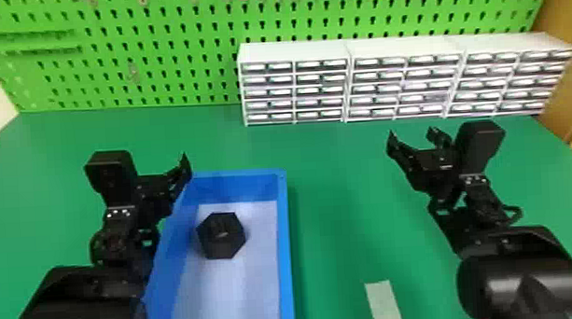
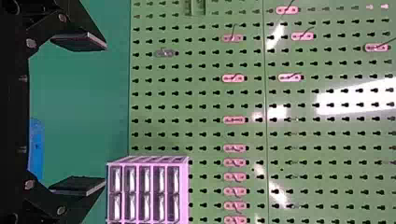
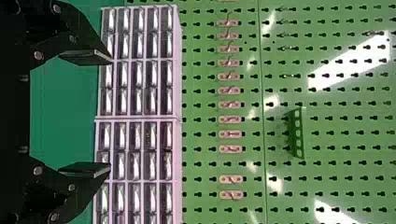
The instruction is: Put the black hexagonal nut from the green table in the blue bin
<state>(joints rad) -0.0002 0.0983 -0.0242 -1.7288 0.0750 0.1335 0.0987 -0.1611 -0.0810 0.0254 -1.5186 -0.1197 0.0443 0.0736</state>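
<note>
find the black nut [image 1: 221, 235] lying flat inside the blue bin [image 1: 284, 245], on its floor toward twelve o'clock, nearer the nine o'clock wall. see the left claw [image 1: 174, 176] by the bin's eleven o'clock corner, spread wide. see the right claw [image 1: 412, 140] well apart, off toward two o'clock from the bin, spread wide too. notice a pale strip [image 1: 383, 301] on the green tabletop [image 1: 329, 206] toward five o'clock, white drawer cabinets [image 1: 347, 48] toward two, and a green pegboard [image 1: 161, 32] behind, toward twelve.
</note>
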